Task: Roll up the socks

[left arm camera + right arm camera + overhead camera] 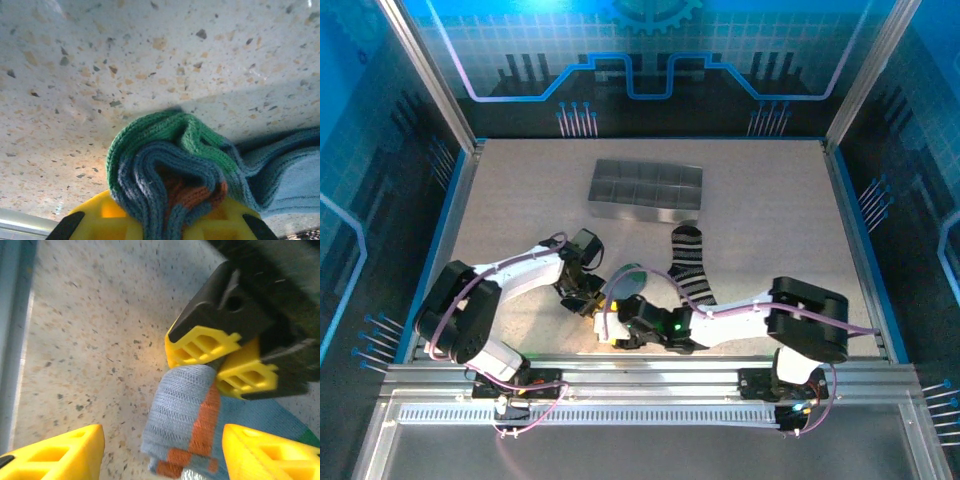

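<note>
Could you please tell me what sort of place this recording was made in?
Most likely a robotics lab test cell: a speckled table enclosed by blue printed panels on aluminium framing, with a left arm and right arm bolted to the near rail, handling a grey-blue sock.

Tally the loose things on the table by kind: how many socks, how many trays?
Socks: 2 (grey-blue sock, striped sock)
Compartment tray: 1
Total: 3
</note>
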### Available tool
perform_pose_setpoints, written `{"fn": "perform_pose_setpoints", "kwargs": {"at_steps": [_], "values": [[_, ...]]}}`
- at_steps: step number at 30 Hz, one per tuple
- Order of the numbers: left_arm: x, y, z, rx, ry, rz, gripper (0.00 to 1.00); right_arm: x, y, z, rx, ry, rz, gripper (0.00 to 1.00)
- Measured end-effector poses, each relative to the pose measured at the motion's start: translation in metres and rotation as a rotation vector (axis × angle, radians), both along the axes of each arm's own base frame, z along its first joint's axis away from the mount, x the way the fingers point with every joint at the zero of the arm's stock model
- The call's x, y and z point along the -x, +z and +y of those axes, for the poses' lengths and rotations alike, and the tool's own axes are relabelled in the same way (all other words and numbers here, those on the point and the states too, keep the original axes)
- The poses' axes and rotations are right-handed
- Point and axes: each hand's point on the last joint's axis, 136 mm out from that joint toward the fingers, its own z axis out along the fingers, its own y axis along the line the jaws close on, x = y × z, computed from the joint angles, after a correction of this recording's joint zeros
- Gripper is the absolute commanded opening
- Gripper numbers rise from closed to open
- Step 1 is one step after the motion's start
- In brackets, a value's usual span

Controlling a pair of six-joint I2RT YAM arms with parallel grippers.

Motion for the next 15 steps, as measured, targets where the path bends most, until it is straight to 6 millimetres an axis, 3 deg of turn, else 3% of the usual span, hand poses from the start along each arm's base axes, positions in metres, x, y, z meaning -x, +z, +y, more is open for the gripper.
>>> {"fn": "perform_pose_setpoints", "kwargs": {"at_steps": [5, 10, 12, 15], "values": [[0.0, 0.0, 0.0, -0.004, -0.001, 0.009, 0.0, -0.017, -0.012, 0.009, 0.061, -0.037, -0.069, 0.51], [0.0, 0.0, 0.001, -0.012, -0.001, 0.009, 0.01, -0.025, -0.015, 0.015, 0.093, -0.069, -0.082, 0.14], [-0.001, 0.001, 0.003, -0.02, -0.001, -0.003, 0.14, -0.026, -0.014, 0.015, 0.094, -0.086, -0.071, 0.04], [-0.002, 0.004, 0.006, -0.028, 0.001, -0.029, 0.47, -0.027, -0.013, 0.016, 0.073, -0.113, -0.034, 0.0]]}}
